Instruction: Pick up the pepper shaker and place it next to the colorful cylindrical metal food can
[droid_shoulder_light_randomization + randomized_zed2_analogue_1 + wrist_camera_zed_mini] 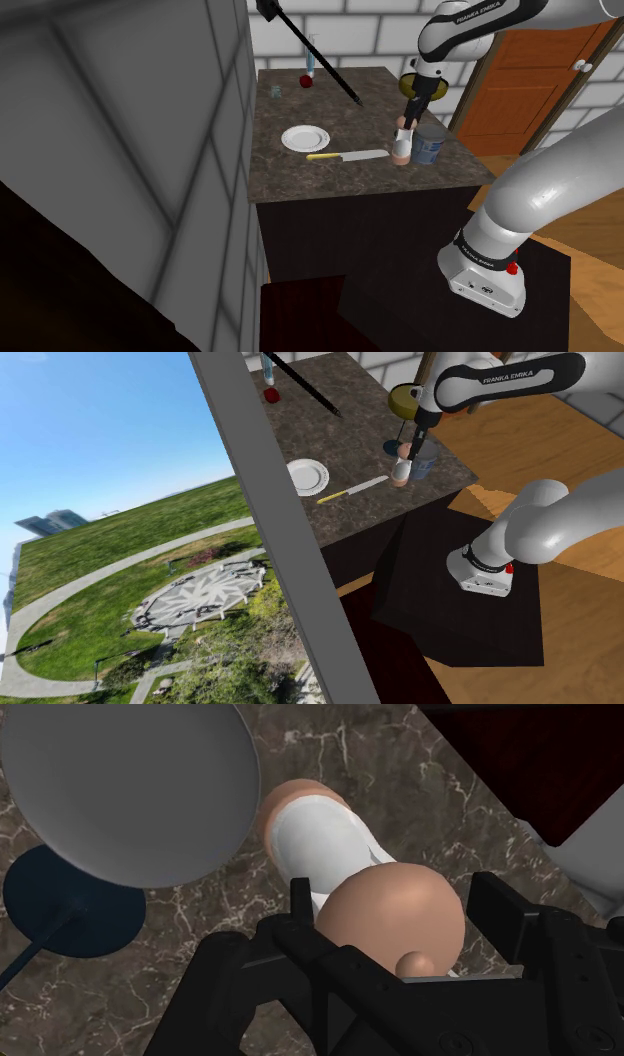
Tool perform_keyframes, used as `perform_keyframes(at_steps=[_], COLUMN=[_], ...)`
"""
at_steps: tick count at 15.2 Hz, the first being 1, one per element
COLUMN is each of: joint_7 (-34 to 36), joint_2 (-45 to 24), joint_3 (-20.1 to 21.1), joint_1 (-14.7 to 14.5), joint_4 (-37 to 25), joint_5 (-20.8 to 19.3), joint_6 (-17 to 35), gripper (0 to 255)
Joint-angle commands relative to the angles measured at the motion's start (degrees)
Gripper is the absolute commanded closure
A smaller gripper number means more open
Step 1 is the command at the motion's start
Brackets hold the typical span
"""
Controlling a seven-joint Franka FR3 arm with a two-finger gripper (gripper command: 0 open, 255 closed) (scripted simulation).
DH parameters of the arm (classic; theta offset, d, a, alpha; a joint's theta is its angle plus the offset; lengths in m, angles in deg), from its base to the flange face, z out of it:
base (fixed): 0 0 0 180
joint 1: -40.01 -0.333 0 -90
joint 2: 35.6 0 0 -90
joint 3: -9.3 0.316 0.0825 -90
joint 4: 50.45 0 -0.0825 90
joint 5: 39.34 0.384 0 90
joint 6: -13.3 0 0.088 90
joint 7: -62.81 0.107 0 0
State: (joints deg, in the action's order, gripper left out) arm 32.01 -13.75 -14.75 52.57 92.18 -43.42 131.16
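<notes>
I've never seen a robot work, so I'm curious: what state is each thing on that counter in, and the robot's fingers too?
fingers: shut on the top of the pepper shaker.
pepper shaker: upright, clasped, close beside the can.
can: upright, top closed.
plate: flat on the counter, nothing on it.
knife: lying flat beside the plate.
</notes>
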Motion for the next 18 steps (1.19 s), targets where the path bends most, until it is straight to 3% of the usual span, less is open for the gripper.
perform_keyframes(at_steps=[1,5,6,11,15,18], joint_7=[0.0,0.0,0.0,0.0,0.4,0.4], joint_2=[-0.1,-0.1,-0.1,-0.1,2.1,2.1], joint_3=[0.0,0.0,0.0,0.0,0.7,0.7], joint_1=[0.0,0.0,0.0,0.0,0.2,0.2], joint_4=[0.1,0.1,0.1,0.1,-5.7,-5.7], joint_5=[0.0,0.0,0.0,0.0,-0.3,-0.3], joint_6=[0.1,0.1,0.1,0.2,-7.7,-7.7], gripper=[255,255,0,0,0,0])
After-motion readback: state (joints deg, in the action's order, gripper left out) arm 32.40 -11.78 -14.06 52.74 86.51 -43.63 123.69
